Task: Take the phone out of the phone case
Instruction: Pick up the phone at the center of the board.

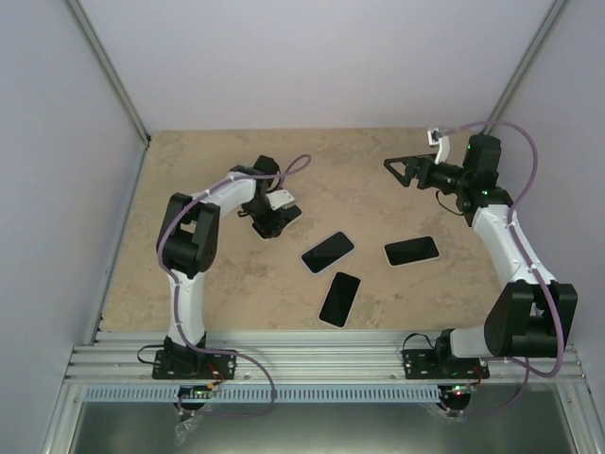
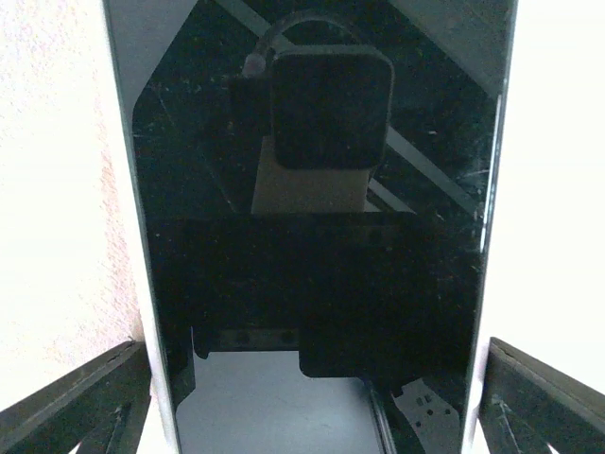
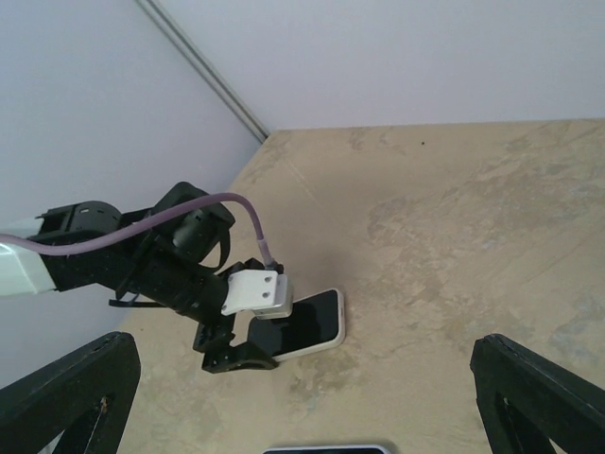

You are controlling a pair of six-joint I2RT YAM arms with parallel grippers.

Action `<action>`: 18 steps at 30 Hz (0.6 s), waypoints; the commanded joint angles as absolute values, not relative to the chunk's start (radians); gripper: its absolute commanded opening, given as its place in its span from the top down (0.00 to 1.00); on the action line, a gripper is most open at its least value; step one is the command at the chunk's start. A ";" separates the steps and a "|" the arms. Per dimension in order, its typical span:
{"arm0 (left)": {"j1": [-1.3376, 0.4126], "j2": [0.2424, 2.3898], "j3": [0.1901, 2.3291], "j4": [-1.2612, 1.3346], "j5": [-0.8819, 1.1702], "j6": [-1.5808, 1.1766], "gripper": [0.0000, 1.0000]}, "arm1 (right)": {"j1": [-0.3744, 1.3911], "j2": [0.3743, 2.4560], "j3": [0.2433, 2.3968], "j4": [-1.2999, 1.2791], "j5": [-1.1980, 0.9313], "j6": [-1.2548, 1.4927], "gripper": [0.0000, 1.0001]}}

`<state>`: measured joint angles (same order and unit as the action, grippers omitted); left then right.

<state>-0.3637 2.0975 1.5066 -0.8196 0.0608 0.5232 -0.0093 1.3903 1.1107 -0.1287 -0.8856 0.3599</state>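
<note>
Beige stone-pattern table (image 1: 218, 312), pale walls on three sides, aluminium rail at the near edge.

The phone (image 1: 286, 214) is seen flat on the table, left of centre, screen up, seated in a pale phone case (image 3: 327, 341). The left gripper (image 1: 267, 223) is set down over its near end. In the left wrist view the dark screen (image 2: 312, 284) fills the frame, and both fingers (image 2: 85, 402) are spread wide beside the case's long edges, so the case is not pinched.

The right gripper (image 1: 397, 174) is held up off the table on the far right side, jaws spread wide with nothing between them. Its fingers (image 3: 66, 397) are seen at the lower corners of the right wrist view, aimed at the left arm.

Three more handsets are laid between the arms:
- a white-rimmed one (image 1: 328, 252), nearest the left gripper but apart from it
- a dark one (image 1: 340, 298), just beside it on the near side
- another white-rimmed one (image 1: 412, 251), below the right gripper

The near end of the phone is partly hidden from the right wrist camera by the left gripper and its white camera mount (image 3: 257, 293).
</note>
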 commanded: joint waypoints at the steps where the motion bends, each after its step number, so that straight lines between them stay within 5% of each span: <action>1: -0.364 2.242 1.464 -0.891 0.015 0.536 0.05 | -0.001 1.381 1.103 -0.096 -0.906 0.441 0.02; 5: -0.369 2.249 1.495 -0.889 0.024 0.525 0.10 | 0.039 1.386 1.106 -0.093 -0.888 0.465 0.02; 11: -0.376 2.166 1.468 -0.839 0.033 0.455 0.36 | 0.053 1.397 1.098 -0.091 -0.816 0.521 0.02; 18: -0.374 1.990 1.378 -0.743 0.087 0.356 0.54 | 0.067 1.485 1.106 -0.045 -0.809 0.650 0.02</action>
